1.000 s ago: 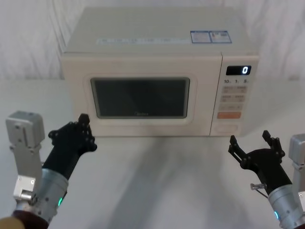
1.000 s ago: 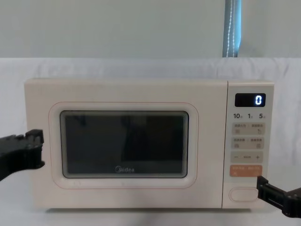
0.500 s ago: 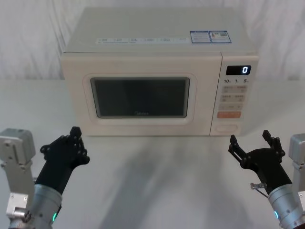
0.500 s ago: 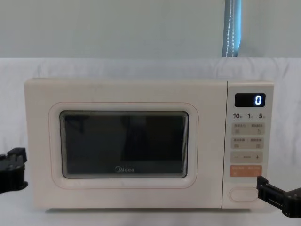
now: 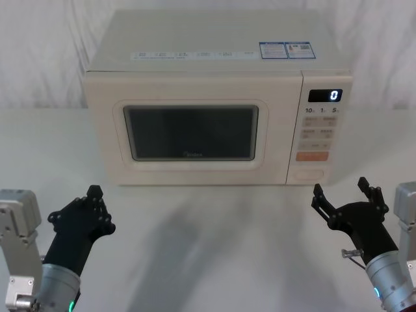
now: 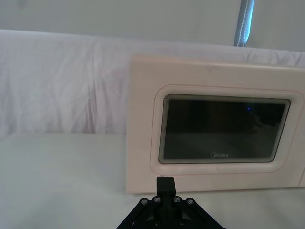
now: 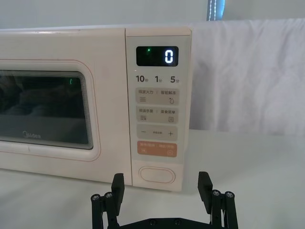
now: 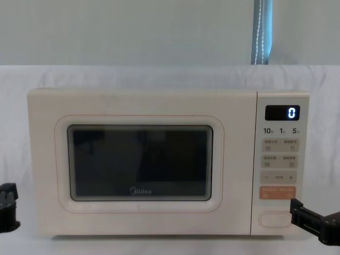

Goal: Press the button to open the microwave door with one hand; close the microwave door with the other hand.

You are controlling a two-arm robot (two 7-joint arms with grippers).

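Cream door is seen shut. Right pincer is held apart before the button; left pincer is held together, low at the desk's left.

left tool cut by chest-view edge | microwave door cropped in right wrist view

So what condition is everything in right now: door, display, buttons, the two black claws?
microwave door: shut flush with the front.
display: lit, reads 0.
button: untouched, nothing on it.
orange key: untouched.
right tool: open, apart from the microwave, below the button.
left tool: shut, on the door's left, clear of it.
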